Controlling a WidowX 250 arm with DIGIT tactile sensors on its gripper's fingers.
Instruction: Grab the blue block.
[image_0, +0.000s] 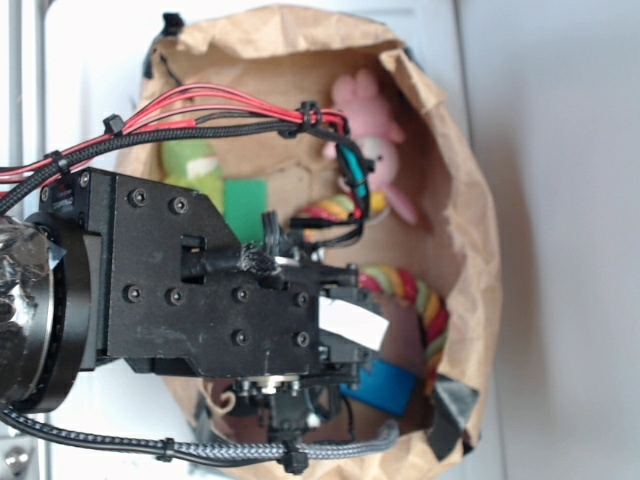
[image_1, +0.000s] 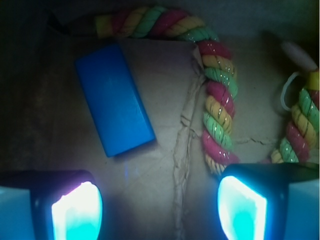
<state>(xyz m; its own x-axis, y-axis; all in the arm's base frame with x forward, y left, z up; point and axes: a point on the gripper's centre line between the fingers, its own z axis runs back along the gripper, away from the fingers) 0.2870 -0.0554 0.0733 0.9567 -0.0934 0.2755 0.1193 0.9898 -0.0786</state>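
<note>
Upper left of the wrist view: flat solid-blue rectangular block (image_1: 114, 99) lying on brown paper.
Gripper (image_1: 159, 207) hangs spread wide at the bottom, holding nothing, well clear of the block; striped twisted rope (image_1: 216, 110) curls to its right.

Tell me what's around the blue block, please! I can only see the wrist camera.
Observer: The flat blue rectangular block lies inside a crumpled brown paper bag.
Operator: Are there other toys in there?
Observer: Yes, a pink plush bunny sits at the opposite end of the bag from the block.
Operator: Is there another block I could mix it up with?
Observer: There is a flat green rectangular block, lying beside a green plush toy.
</note>
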